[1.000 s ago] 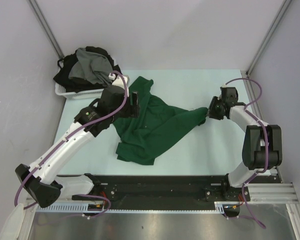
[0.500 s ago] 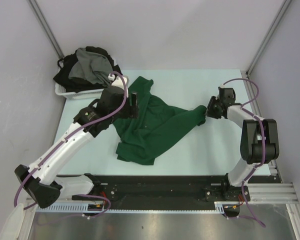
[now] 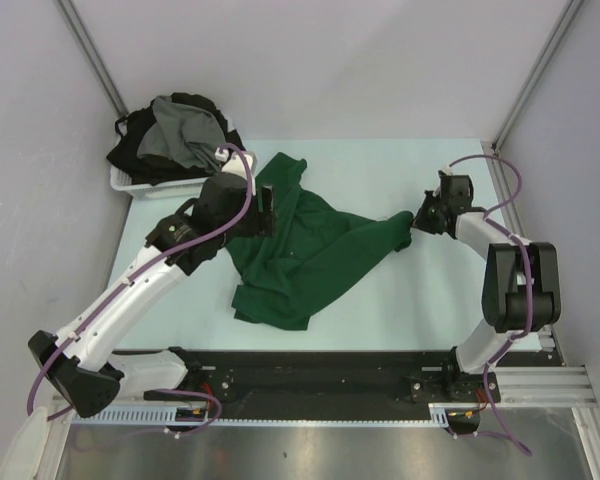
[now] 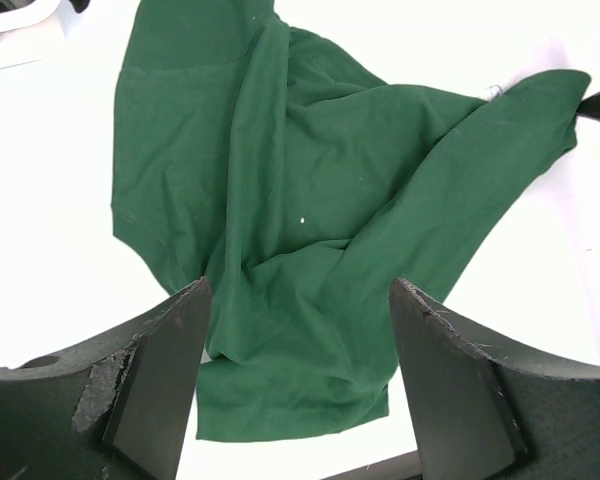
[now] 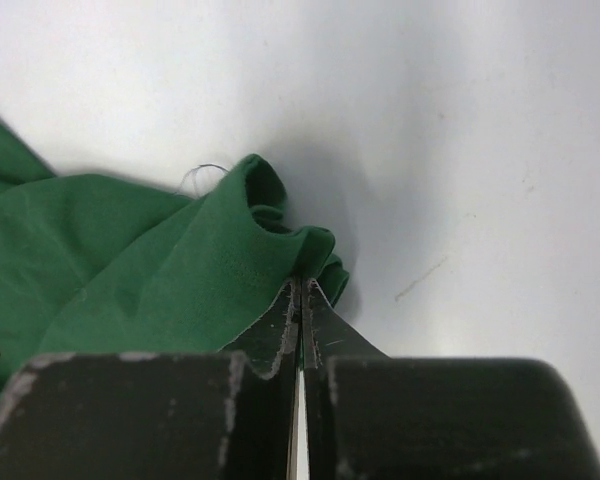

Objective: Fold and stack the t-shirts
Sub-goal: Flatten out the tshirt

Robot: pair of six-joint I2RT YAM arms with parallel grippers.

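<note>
A dark green t-shirt lies crumpled across the middle of the table, one corner stretched out to the right. My right gripper is shut on that corner; in the right wrist view the fabric bunches at the pinched fingertips. My left gripper hovers open over the shirt's left part, and the green cloth shows between its spread fingers with nothing gripped. A grey t-shirt and black t-shirts are heaped at the back left.
The white plastic basket under the heap stands at the table's back left corner. Grey walls close in on both sides and behind. The black base rail runs along the near edge.
My right gripper has closed fully on the shirt's right corner and shifted slightly. The left arm has barely moved.
</note>
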